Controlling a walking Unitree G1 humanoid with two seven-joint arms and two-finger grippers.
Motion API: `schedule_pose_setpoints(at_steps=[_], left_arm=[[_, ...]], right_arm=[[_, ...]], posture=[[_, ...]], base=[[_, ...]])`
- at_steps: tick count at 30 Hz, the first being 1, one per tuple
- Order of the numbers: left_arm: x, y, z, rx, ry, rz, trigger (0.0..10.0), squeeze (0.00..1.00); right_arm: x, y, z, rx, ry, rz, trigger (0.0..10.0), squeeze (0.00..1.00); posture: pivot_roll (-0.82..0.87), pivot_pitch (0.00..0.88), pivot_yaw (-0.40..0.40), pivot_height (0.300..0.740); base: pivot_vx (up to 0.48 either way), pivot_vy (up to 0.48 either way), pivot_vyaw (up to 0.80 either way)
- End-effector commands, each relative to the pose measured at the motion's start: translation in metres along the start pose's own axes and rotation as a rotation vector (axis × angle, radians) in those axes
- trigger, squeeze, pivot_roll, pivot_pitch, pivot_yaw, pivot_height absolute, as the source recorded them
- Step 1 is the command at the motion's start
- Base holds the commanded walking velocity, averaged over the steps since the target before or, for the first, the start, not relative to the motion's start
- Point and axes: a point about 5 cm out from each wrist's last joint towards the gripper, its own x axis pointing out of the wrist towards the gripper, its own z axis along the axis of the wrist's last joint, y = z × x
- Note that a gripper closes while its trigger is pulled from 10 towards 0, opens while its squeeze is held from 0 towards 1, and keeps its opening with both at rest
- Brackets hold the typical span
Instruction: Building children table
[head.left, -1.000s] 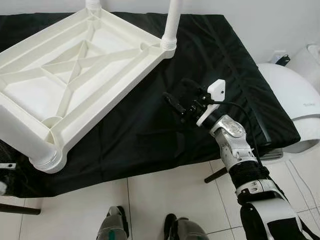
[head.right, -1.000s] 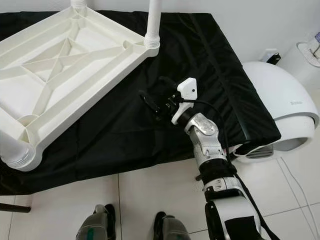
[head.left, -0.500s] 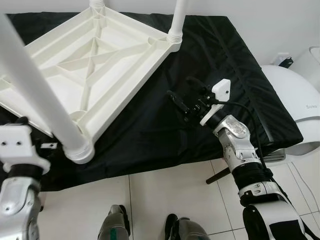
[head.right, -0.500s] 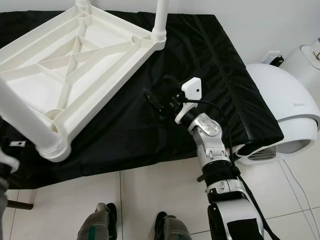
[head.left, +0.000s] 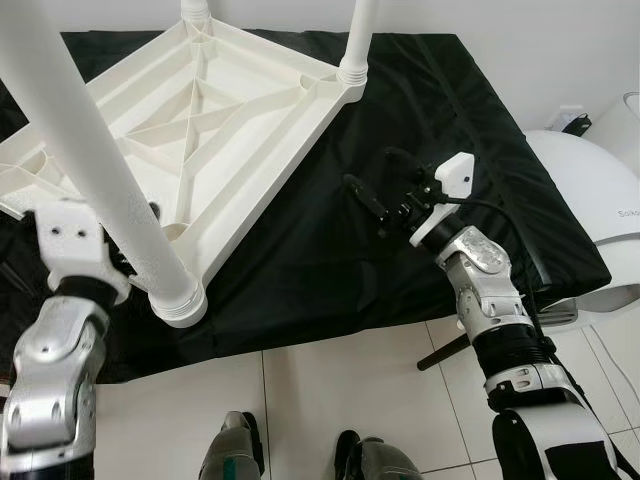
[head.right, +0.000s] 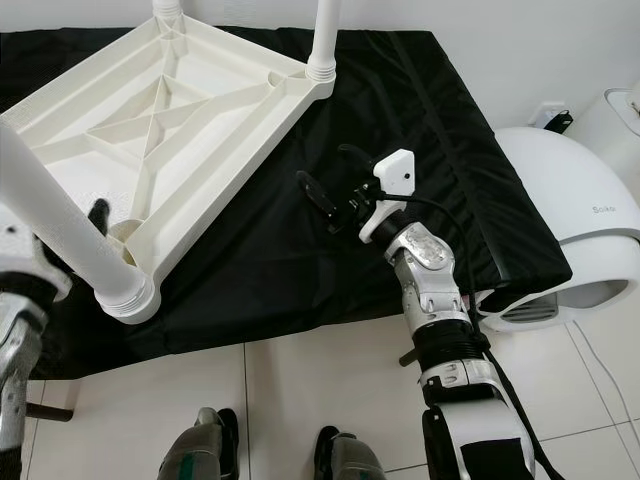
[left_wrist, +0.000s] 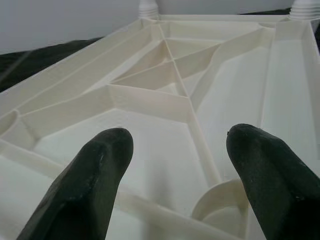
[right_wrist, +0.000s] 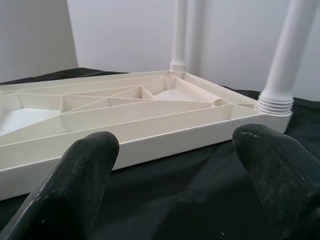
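A white plastic table top (head.left: 225, 110) lies upside down on a black cloth (head.left: 440, 110). White legs stand in its far corner (head.left: 197, 10), its right corner (head.left: 358, 40) and its near corner (head.left: 95, 170). My left gripper (left_wrist: 175, 145) is open just beside the near leg, over the ribbed underside, with nothing between its fingers (head.right: 98, 218). My right gripper (head.left: 385, 185) hovers open above the bare cloth, right of the table top and pointing at its side rim (right_wrist: 150, 142).
A white rounded appliance (head.left: 610, 230) sits on the floor at the right. The cloth's front edge (head.left: 330, 335) drops to pale floor tiles, where my feet (head.left: 230, 455) stand. A dark support leg (head.left: 440, 352) pokes out under the cloth.
My left arm has risen into view beside the near leg, which now stands tall from its corner. The view has shifted. The right gripper has stayed open in almost the same place.
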Motion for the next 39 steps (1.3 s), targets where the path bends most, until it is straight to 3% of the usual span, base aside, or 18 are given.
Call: schedule_pose_setpoints(at_steps=[1, 3, 5, 12, 15, 25, 27, 29, 32, 34, 39], left_arm=[[0.004, -0.008, -0.005, -0.022, 0.036, -0.107, 10.0, 0.00], [0.010, -0.010, -0.004, -0.031, 0.035, -0.116, 10.0, 0.00], [0.023, -0.023, 0.000, -0.082, 0.034, -0.137, 10.0, 0.00], [0.030, -0.039, 0.004, -0.139, 0.041, -0.132, 10.0, 0.00], [0.042, -0.064, 0.010, -0.210, 0.053, -0.126, 10.0, 0.00], [0.053, -0.085, 0.014, -0.215, 0.066, -0.125, 10.0, 0.00], [0.055, -0.089, 0.015, -0.223, 0.071, -0.113, 10.0, 0.00], [0.060, -0.098, 0.017, -0.220, 0.078, -0.097, 10.0, 0.00], [0.062, -0.103, 0.018, -0.219, 0.086, -0.083, 10.0, 0.00], [0.064, -0.115, 0.020, -0.210, 0.091, -0.084, 10.0, 0.00], [0.066, -0.121, 0.021, -0.201, 0.103, -0.073, 10.0, 0.00]], right_arm=[[-0.005, -0.003, -0.001, -0.002, 0.009, -0.019, 10.0, 0.00], [-0.006, -0.004, 0.000, -0.007, 0.008, -0.029, 10.0, 0.00], [-0.008, -0.007, 0.002, -0.023, 0.004, -0.052, 10.0, 0.00], [-0.011, -0.010, 0.003, -0.028, 0.008, -0.080, 10.0, 0.00], [-0.016, -0.009, 0.000, -0.020, 0.035, -0.101, 10.0, 0.00], [-0.028, -0.013, -0.003, 0.015, 0.070, -0.145, 10.0, 0.00], [-0.035, -0.011, -0.003, 0.053, 0.083, -0.115, 10.0, 0.00], [-0.052, -0.001, -0.001, 0.131, 0.115, 0.017, 10.0, 0.00], [-0.063, 0.005, 0.001, 0.167, 0.140, 0.091, 10.0, 0.00], [-0.080, 0.013, 0.005, 0.212, 0.195, 0.204, 10.0, 0.00], [-0.088, 0.023, 0.005, 0.227, 0.237, 0.280, 10.0, 0.00]], posture=[[0.13, 0.204, -0.027, 0.740], [0.13, 0.203, -0.025, 0.740], [0.11, 0.200, -0.007, 0.740], [0.10, 0.203, 0.002, 0.740], [0.08, 0.211, 0.014, 0.740], [0.06, 0.215, 0.025, 0.740], [0.05, 0.217, 0.030, 0.740], [0.03, 0.217, 0.042, 0.740], [0.03, 0.216, 0.047, 0.740], [0.02, 0.217, 0.054, 0.740], [0.01, 0.217, 0.059, 0.740]], base=[[0.000, 0.000, 0.00], [0.000, 0.000, 0.00], [0.000, 0.000, 0.00], [0.000, 0.000, 0.00], [0.000, 0.000, 0.00], [0.000, 0.000, 0.00], [0.000, 0.000, 0.00], [0.000, 0.000, 0.00], [0.000, 0.000, 0.00], [0.000, 0.000, 0.00], [0.000, 0.000, 0.00]])
